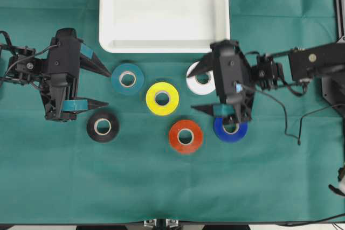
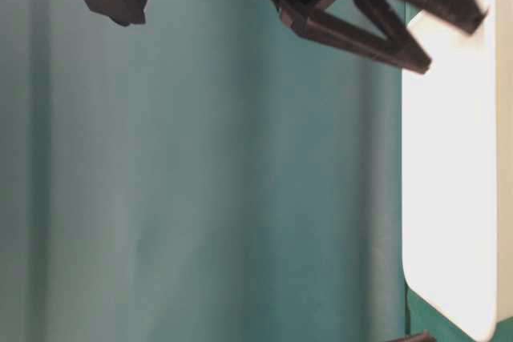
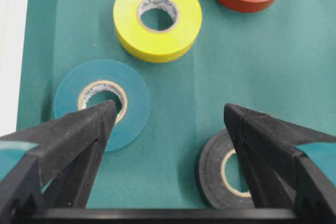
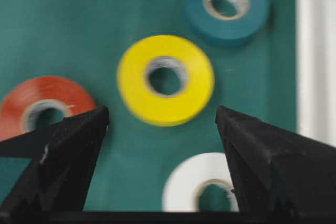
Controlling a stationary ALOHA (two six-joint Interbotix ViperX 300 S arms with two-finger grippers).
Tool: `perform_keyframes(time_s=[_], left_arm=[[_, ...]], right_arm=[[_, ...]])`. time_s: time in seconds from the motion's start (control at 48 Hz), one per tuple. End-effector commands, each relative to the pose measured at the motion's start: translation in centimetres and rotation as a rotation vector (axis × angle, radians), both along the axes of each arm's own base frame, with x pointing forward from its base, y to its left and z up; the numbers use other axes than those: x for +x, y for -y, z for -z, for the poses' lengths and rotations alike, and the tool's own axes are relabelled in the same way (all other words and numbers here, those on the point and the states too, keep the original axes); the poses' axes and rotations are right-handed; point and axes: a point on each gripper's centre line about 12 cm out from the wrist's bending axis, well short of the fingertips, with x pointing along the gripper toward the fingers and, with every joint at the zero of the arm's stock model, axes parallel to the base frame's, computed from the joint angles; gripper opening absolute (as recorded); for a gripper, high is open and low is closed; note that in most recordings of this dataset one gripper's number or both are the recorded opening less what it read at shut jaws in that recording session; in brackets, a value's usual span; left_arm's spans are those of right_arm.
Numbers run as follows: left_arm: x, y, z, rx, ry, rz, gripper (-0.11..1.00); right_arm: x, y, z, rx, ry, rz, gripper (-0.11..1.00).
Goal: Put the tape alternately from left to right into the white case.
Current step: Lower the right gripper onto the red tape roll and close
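All six rolls sit flat on the green-covered worktop, none in the white case at the top. The teal and white rolls are closest to the case, then yellow, black, blue and red.

The left end effector is spread wide and holds nothing — one fingertip is right by the teal roll, the other by the black.

The right end effector is wide too, over the white and blue rolls; it looks empty, though its wrist view is a bit blurry.
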Motion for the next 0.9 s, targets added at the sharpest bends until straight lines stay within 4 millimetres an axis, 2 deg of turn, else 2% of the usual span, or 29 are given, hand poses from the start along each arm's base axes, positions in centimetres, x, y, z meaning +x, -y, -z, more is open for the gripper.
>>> perform_keyframes(time_s=[0.0,0.292,0.625,0.875], left_arm=[[0.5,0.2,-1.0,-0.004,0.034,0.003,0.57],[0.5,0.2,-1.0,-0.004,0.032,0.003,0.57],[0.6,0.0,-1.0,-0.004,0.032,-0.002,0.57],[0.6,0.0,-1.0,-0.005,0.032,-0.002,0.57]], right_arm=[[0.3,-1.0,-0.9,0.029,0.019,-0.008,0.86],[0.1,-2.8,0.2,0.088,-0.042,-0.002,0.86],[0.6,-3.1,0.5,0.126,-0.068,0.028,0.86],[1.2,-3.4,2.0,0.161,-0.181,0.089,0.86]])
